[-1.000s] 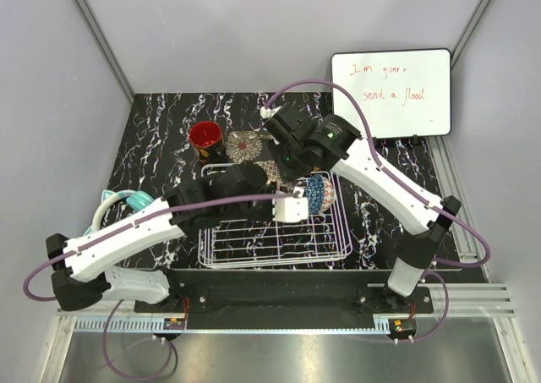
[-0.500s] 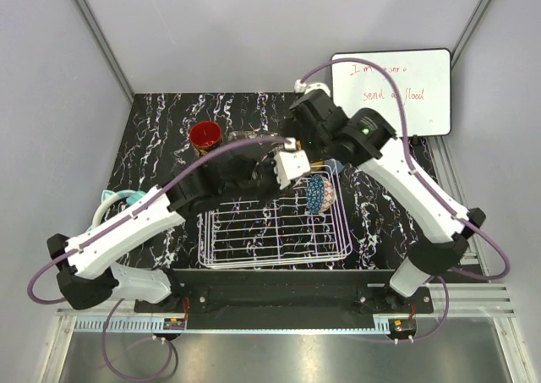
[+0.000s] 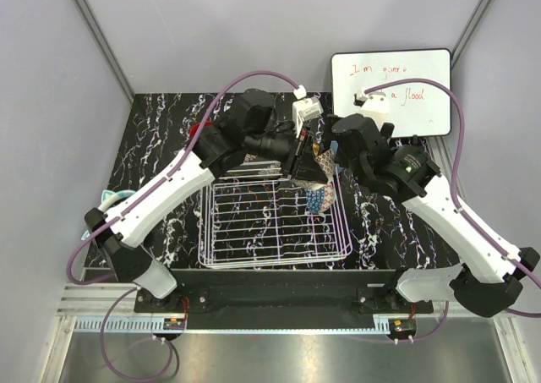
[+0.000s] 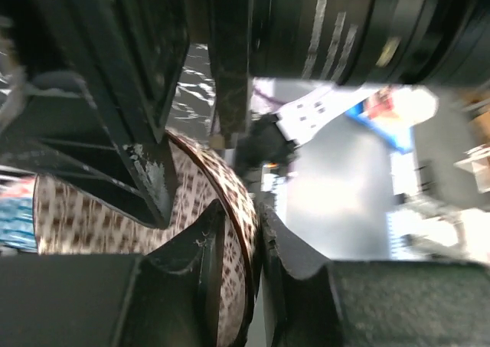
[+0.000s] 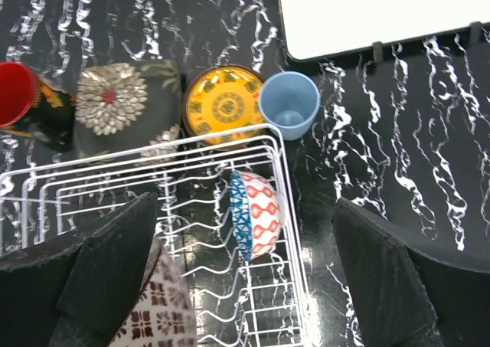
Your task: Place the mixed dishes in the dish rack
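Note:
My left gripper [image 4: 245,263] is shut on the rim of a beige-brown patterned bowl [image 4: 84,217], held in the air above the far right part of the white wire dish rack [image 3: 254,231]. That bowl [image 5: 157,309] also shows beside my right gripper [image 5: 243,201], which hangs wide open and empty over the rack. A blue and red patterned bowl [image 5: 256,213] stands on edge in the rack. Behind the rack, on the table, stand a red mug [image 5: 15,94], a floral saucer [image 5: 115,102], a yellow plate [image 5: 222,113] and a light blue cup [image 5: 289,106].
A whiteboard [image 3: 390,91] with red writing leans at the back right. A teal rounded object [image 3: 106,204] lies at the left table edge, partly under my left arm. Grey walls close in the black marbled table [image 3: 161,112].
My left arm has swung up and toward the back right with the beige-brown bowl. My right gripper has opened wide and drawn back to the right.

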Available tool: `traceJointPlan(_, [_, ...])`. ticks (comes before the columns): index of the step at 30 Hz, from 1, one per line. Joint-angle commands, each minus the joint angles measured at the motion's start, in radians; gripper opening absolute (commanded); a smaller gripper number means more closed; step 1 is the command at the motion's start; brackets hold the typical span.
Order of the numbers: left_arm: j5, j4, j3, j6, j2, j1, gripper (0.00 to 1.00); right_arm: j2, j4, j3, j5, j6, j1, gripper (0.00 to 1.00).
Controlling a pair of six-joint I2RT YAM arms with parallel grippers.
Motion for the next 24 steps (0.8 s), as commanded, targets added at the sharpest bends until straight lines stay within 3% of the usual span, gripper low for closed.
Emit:
traceJointPlan(1, [-0.163, 0.101, -0.013, -0.225, -0.082, 0.092, 0.00, -0.117, -0.111, -0.016, 0.125, 0.000, -0.020, 1.00])
traceJointPlan(7, [-0.193, 0.146, -0.041, -0.219, -0.108, 0.060, 0.00, -0.042, -0.067, 0.058, 0.098, -0.078, -0.072, 1.00])
traceJointPlan(13, [-0.158, 0.133, -0.024, -0.186, -0.100, 0.063, 0.00, 0.088, 0.050, 0.147, -0.042, -0.112, -0.187, 1.00])
traceJointPlan(19, [-0.075, 0.126, -0.019, -0.181, -0.071, 0.114, 0.00, 0.192, 0.145, 0.200, -0.169, -0.110, -0.223, 1.00])
traceJointPlan(24, [-0.061, 0.242, -0.026, -0.277, -0.042, 0.123, 0.00, 0.262, 0.155, 0.260, -0.044, -0.121, -0.278, 1.00])
